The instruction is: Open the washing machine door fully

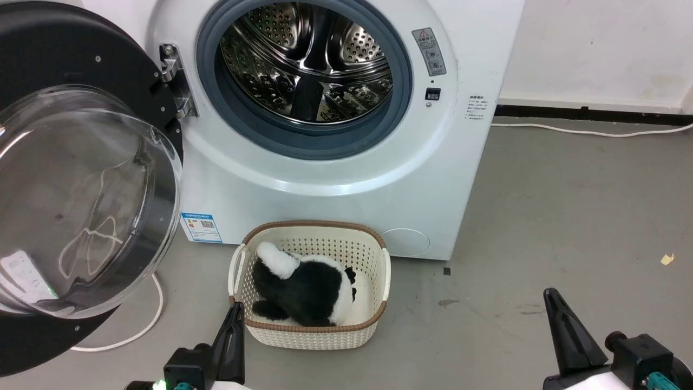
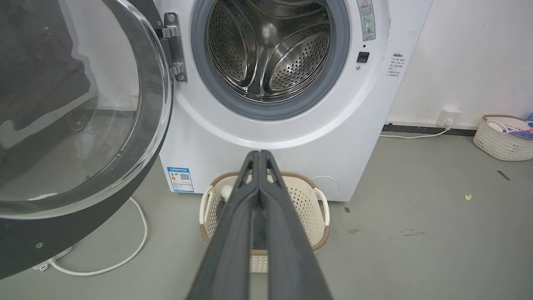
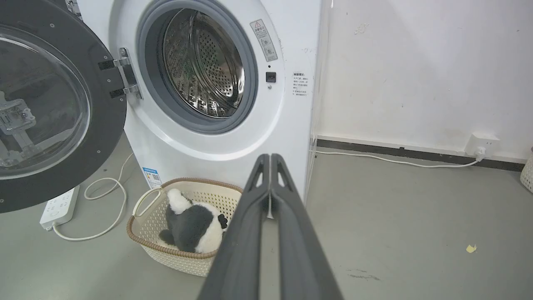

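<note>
The white washing machine (image 1: 346,179) fills the upper middle of the head view, its grey-rimmed steel drum bare. The washing machine door (image 1: 81,189), glossy black with a bulging clear glass bowl, is swung wide to the left on its metal hinge (image 1: 176,81). The door (image 2: 75,108) and machine (image 2: 287,133) also show in the left wrist view, and again in the right wrist view, door (image 3: 54,104) beside machine (image 3: 216,137). My left gripper (image 1: 234,311) is shut, low at the bottom left beside the basket, clear of the door. My right gripper (image 1: 552,298) is shut at the lower right over bare floor.
A cream basket (image 1: 314,287) holding a black-and-white plush toy (image 1: 303,290) sits on the floor right before the machine. A white cable (image 1: 146,319) and power strip (image 3: 58,208) lie under the door. Another basket (image 2: 501,137) stands far right by the wall. Grey floor stretches to the right.
</note>
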`<state>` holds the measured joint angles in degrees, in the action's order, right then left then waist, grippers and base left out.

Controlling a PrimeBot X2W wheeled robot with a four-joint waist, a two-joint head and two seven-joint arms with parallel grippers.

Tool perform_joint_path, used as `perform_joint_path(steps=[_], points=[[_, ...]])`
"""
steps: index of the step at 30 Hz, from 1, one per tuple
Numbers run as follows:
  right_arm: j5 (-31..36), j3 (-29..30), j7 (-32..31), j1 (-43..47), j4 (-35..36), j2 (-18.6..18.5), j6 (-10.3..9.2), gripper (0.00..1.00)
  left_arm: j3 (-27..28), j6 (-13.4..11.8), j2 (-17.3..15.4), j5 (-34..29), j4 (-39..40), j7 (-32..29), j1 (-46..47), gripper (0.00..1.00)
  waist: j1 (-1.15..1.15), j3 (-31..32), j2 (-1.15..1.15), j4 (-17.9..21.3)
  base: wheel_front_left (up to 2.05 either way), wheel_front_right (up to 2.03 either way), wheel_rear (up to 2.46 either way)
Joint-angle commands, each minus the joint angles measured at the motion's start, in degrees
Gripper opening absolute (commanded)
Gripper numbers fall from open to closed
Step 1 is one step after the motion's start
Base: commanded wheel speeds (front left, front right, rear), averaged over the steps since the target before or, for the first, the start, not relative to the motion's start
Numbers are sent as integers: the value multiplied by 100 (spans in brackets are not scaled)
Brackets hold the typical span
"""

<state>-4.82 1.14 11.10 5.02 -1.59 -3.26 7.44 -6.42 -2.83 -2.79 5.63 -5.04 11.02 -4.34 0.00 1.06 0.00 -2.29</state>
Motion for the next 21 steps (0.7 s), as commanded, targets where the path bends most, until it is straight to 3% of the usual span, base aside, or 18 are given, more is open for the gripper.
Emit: perform_joint_path(steps=[1, 21], points=[[42, -11, -37, -90, 26, 10, 1, 0, 36, 36, -3, -35, 46, -33, 110, 0, 0, -2, 0, 3, 0, 0, 0], [148, -35, -296, -189, 58, 17, 2, 0, 182, 96, -4, -162, 156, -290, 188, 0, 0, -27, 0, 58, 0, 0, 0]])
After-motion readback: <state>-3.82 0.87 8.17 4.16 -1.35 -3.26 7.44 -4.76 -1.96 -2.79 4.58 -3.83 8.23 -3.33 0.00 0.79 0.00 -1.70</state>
